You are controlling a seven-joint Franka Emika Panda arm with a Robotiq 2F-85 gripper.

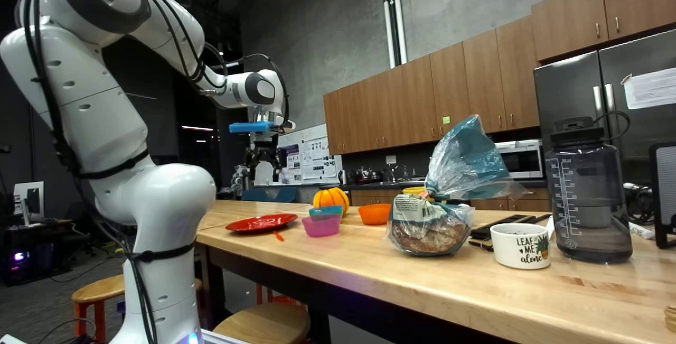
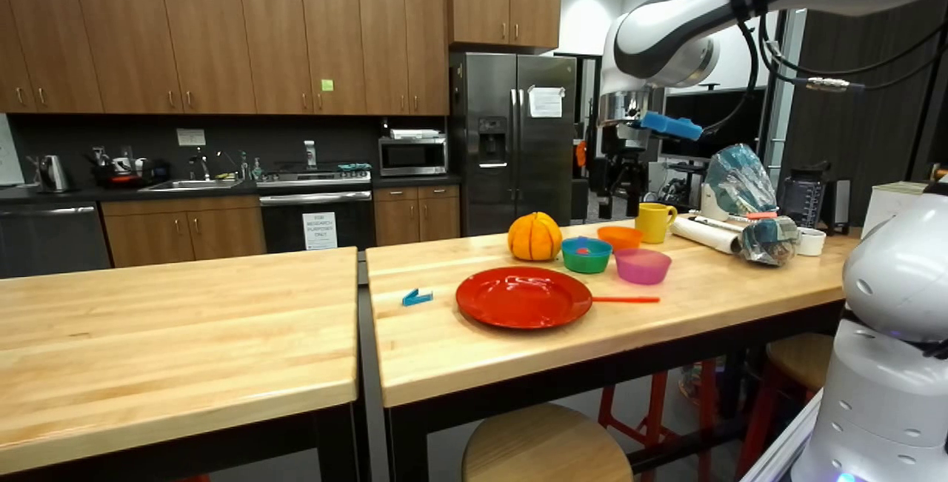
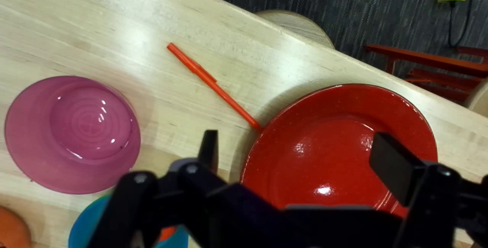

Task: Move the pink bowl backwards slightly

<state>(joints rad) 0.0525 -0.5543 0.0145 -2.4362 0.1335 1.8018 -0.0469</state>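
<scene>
Robotiq tool (image 3: 295, 151), spread wide and empty, hung above the red plate (image 3: 335, 105); pink plastic bowl (image 3: 72, 132) stood near plate.

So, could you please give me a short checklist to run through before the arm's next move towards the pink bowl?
1. Gripper open: ok, jaws well apart, nothing held.
2. Lined up over the pink bowl: not ok, the wrist view shows it off to one side, with the red plate between the jaws instead.
3. Pink bowl upright, with nothing in it: ok.
4. Pink bowl not touching the blue-green bowl: cannot tell, they stand close together.
5. Which way counts as "backwards": cannot tell, the pictures do not settle it.
</scene>
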